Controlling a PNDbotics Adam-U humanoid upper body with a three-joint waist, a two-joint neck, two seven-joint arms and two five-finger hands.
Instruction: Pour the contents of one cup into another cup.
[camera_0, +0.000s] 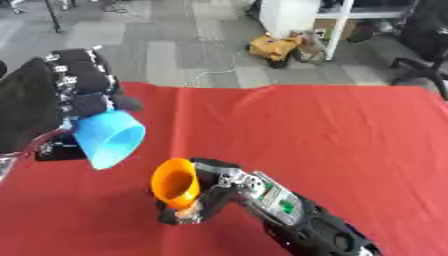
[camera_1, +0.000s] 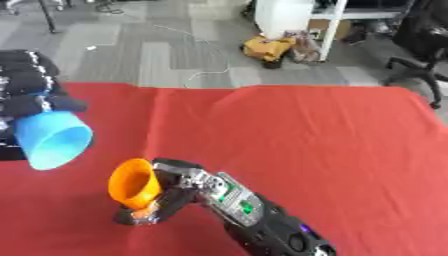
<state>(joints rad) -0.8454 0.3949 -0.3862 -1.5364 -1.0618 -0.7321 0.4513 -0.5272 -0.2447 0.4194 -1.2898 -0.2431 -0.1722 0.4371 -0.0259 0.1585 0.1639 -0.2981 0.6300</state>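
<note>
Two cups, two hands. Left hand (camera_0: 83, 82) clamped round light-blue plastic cup (camera_0: 109, 138), tipped, left of frame. Right hand (camera_0: 210, 192) grips orange plastic cup (camera_0: 176, 183), lower centre, over red tablecloth (camera_0: 332, 140).

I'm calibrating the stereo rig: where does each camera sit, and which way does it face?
Left eye view: in the head, looking down at the red table; left hand holds a tilted blue cup, right hand an orange cup.
Right eye view: beside it, facing the same way; the left hand is cut by the edge.
Shared: both cups, both hands, the floor beyond.
</note>
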